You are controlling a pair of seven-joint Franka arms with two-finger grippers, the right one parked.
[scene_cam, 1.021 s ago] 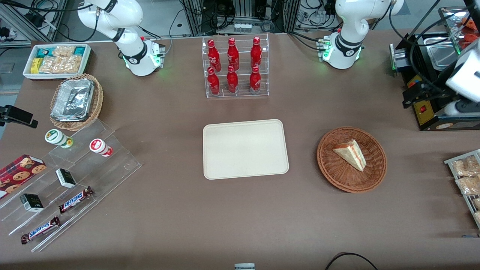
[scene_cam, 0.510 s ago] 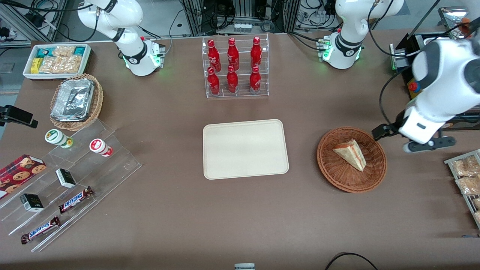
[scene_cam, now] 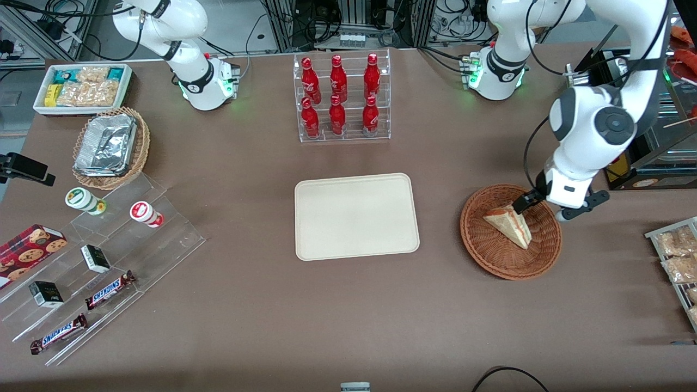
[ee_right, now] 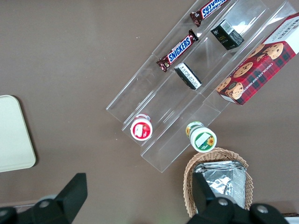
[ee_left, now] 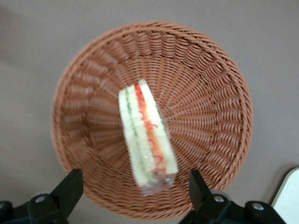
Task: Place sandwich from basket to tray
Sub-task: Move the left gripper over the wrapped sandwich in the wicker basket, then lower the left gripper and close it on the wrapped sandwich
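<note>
The sandwich (scene_cam: 509, 224), a clear-wrapped pale wedge with red and green filling, lies in the dark woven basket (scene_cam: 490, 261) toward the working arm's end of the table. My gripper (scene_cam: 550, 207) hangs open above the basket's rim, at the edge farther from the front camera. In the left wrist view the sandwich (ee_left: 145, 135) lies in the middle of the basket (ee_left: 210, 93), and the gripper (ee_left: 134, 191) is open wide with its black fingers (ee_left: 70, 189) apart over the basket's edge, touching nothing. The cream tray (scene_cam: 356, 216) sits bare at the table's middle, beside the basket.
A clear rack of red bottles (scene_cam: 340, 98) stands farther from the camera than the tray. A black machine (scene_cam: 642, 163) and a wire rack of snack bags (scene_cam: 678, 256) flank the basket at the working arm's end. Acrylic shelves with snacks (scene_cam: 98, 267) lie toward the parked arm's end.
The working arm has swung in from the table's end and come down over the basket. The sandwich, basket and tray have not moved.
</note>
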